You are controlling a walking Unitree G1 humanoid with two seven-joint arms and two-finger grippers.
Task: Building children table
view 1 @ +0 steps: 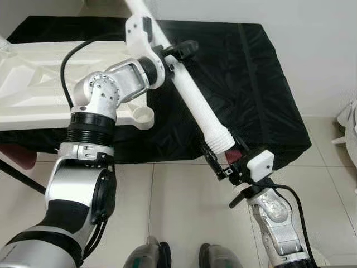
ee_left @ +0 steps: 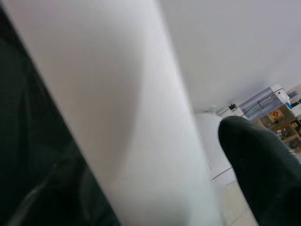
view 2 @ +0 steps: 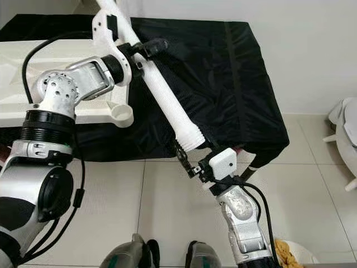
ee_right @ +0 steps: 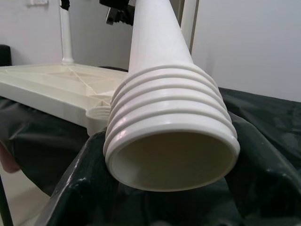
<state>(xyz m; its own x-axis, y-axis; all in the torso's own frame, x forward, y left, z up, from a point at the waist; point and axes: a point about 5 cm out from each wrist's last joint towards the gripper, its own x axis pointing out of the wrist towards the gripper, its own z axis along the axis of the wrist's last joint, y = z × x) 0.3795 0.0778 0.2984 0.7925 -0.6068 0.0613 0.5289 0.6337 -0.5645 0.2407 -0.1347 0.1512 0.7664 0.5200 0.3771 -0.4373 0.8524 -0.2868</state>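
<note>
White table leg (view 1: 189, 89) is held slanting above a black-draped surface (view 1: 251, 84), clamped mid-shaft by the left gripper (view 1: 170, 56). Its threaded end is met by the right gripper (view 1: 223, 164), whose grip cannot be told. An upturned tabletop (view 1: 39, 89) lies alongside.

Cream-white table leg (view 1: 192, 95) and tabletop (view 1: 33, 84) over black cloth (view 1: 251, 72)
</note>
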